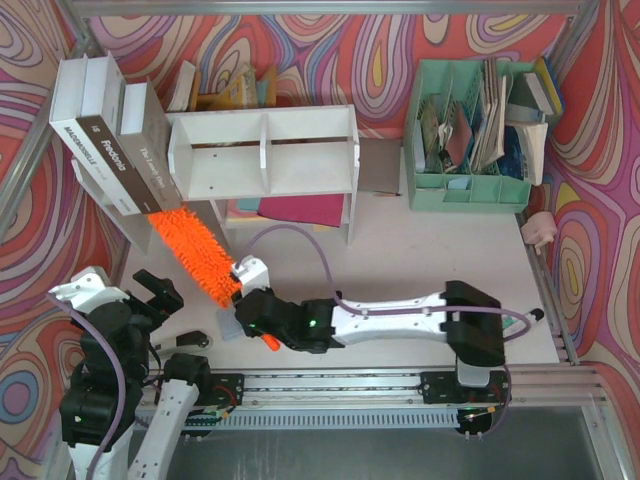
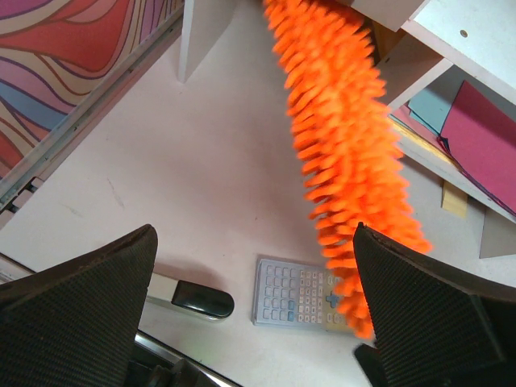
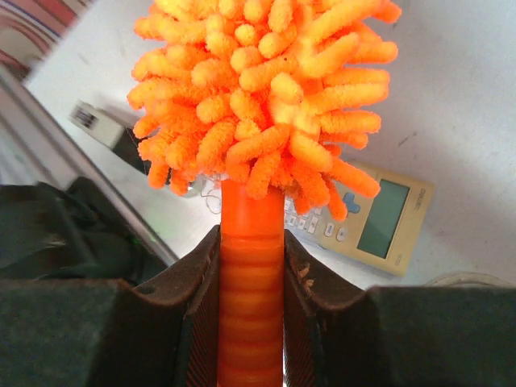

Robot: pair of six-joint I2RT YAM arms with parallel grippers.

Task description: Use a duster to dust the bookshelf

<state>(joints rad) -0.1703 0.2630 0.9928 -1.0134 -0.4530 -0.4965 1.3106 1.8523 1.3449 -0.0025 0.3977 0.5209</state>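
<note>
The white bookshelf (image 1: 265,150) stands at the back centre, its two compartments facing the camera. The fluffy orange duster (image 1: 190,250) slants from my right gripper up to the shelf's lower left corner. My right gripper (image 1: 255,320) is shut on the duster's orange handle (image 3: 250,266), both jaws pressed against its sides. The duster head (image 3: 262,89) fills the upper middle of the right wrist view. In the left wrist view the duster (image 2: 347,153) runs past the shelf's edge (image 2: 451,48). My left gripper (image 1: 160,292) is open and empty at the near left; its fingers (image 2: 76,310) frame the table.
A calculator (image 2: 298,292) and a stapler (image 2: 189,297) lie on the table near the arm bases. Big white and brown books (image 1: 110,135) lean at the shelf's left. A mint-green organizer (image 1: 470,140) with papers stands back right. Coloured sheets (image 1: 300,210) lie under the shelf.
</note>
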